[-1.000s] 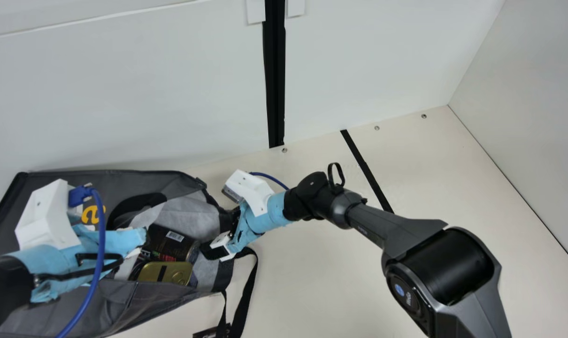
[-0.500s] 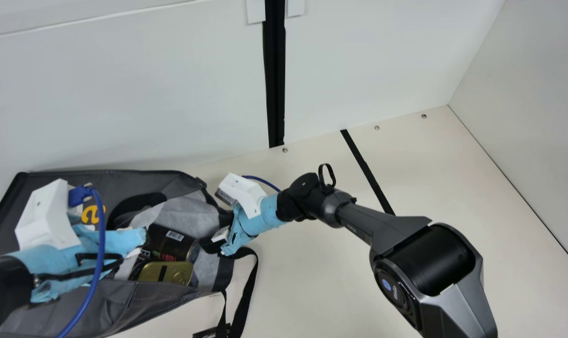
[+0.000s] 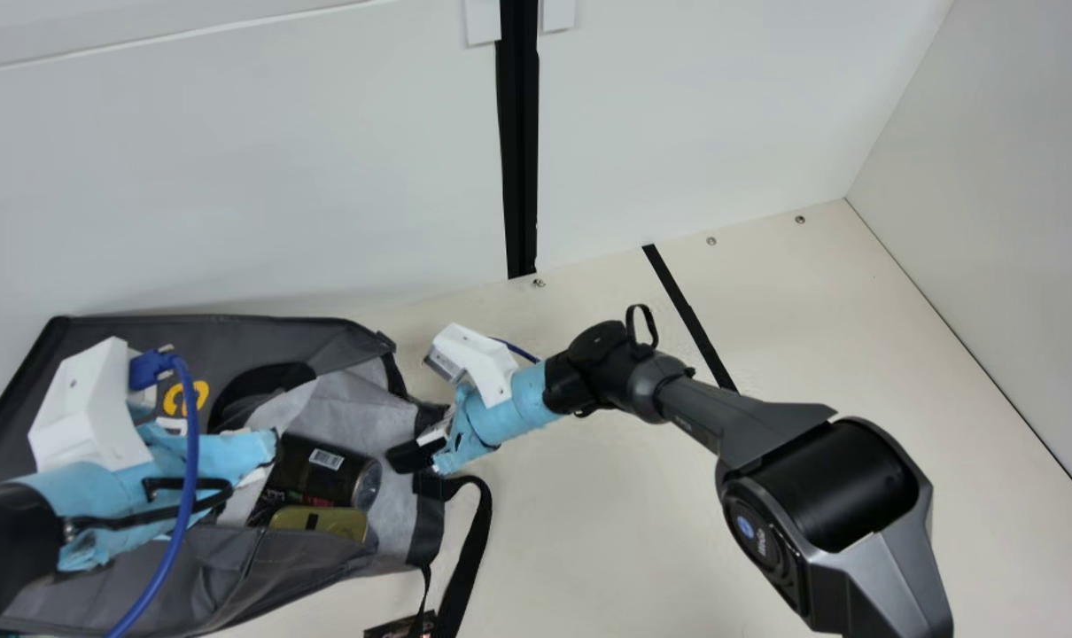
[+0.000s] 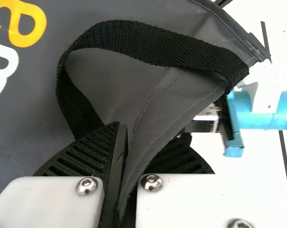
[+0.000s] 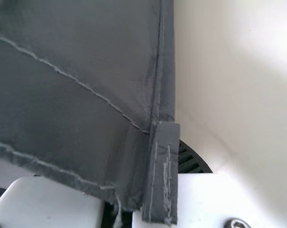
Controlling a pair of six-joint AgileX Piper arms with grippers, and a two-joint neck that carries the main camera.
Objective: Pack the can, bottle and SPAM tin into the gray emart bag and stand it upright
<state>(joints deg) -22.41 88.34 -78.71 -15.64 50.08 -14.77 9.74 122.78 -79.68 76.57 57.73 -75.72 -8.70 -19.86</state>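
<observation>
So, the bag (image 3: 297,558) sits in the lower left of the main view, its mouth spread and the pale grey lining (image 3: 359,408) showing. Inside it the dark can (image 3: 310,478) lies on its side, barcode up and its round end towards the right of the frame. The gold SPAM tin (image 3: 319,522) is just below the can in the frame, close to the bag's near rim.

The left gripper (image 3: 248,450) comes in from the left edge of the main view, over the bag. In the left wrist view the left gripper (image 4: 126,137) is narrow, with a fold of the bag's grey edge pinched between its ribbed fingers. A black webbing handle (image 4: 148,42) loops just beyond them, near yellow and white letters on the cloth.

The right gripper (image 3: 416,455) is left of centre in the lower half of the main view, at the bag's right-hand edge. In the right wrist view it is narrow as well, with a stitched corner of the bag between its fingers (image 5: 190,159).

A black strap (image 3: 469,540) hangs from the bag's right side onto the cream table (image 3: 589,532), near the bottom of the frame.
</observation>
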